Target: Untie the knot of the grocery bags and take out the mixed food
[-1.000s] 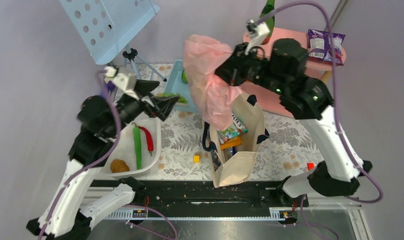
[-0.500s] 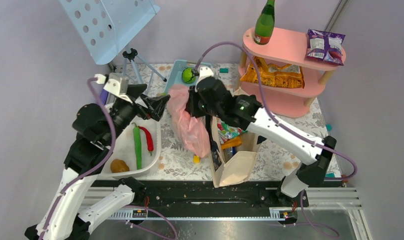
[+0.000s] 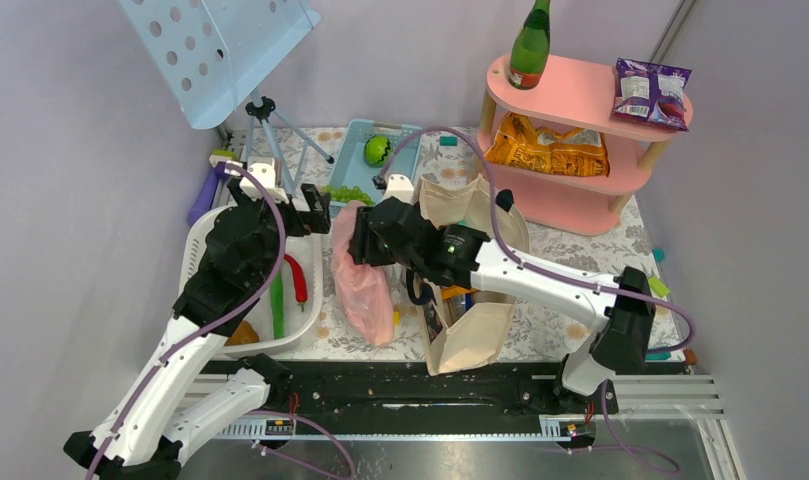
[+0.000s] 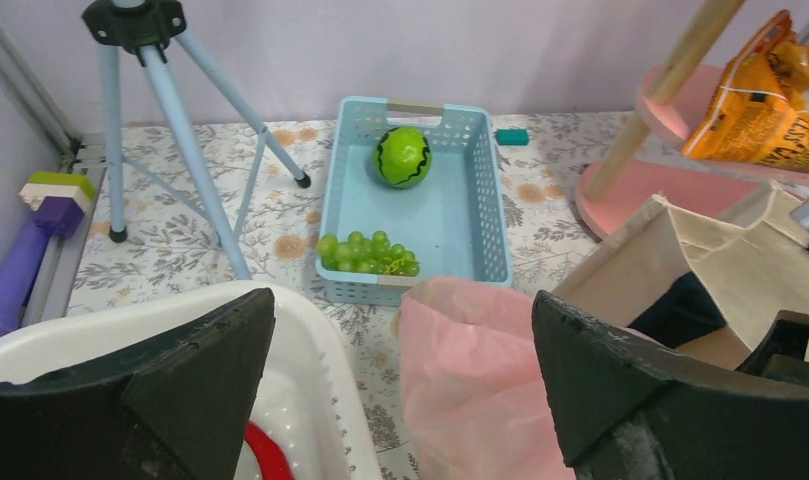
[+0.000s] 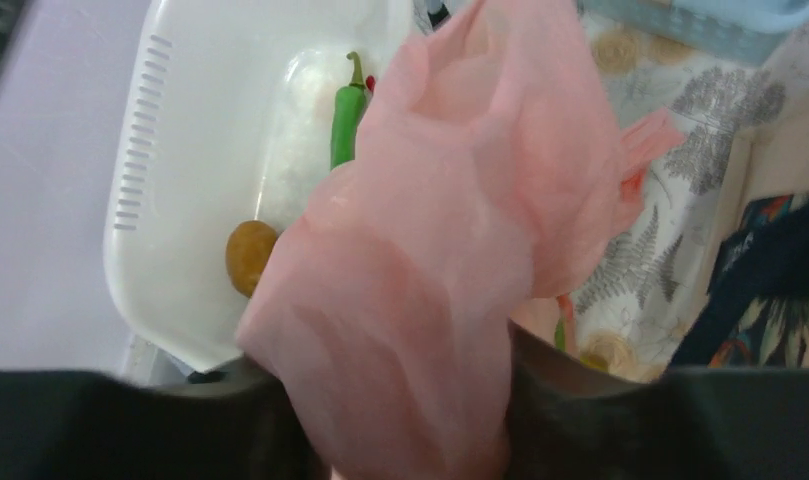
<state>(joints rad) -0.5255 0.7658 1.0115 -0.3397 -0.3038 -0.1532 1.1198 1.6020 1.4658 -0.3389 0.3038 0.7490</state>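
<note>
Releasing pink bag [image 3: 368, 290] beside canvas tote [image 3: 472, 340]
Right gripper [image 3: 362, 240] is opening around the bag's top; left gripper [image 3: 315, 208] jaws wide apart, empty

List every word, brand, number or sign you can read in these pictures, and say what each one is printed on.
No text here reads clearly enough to quote.
orange packets: dark print, blurred and cut off by the frame edge.
purple packet: white label patch with print, too small to read.
green bottle: label too small to read.
</note>
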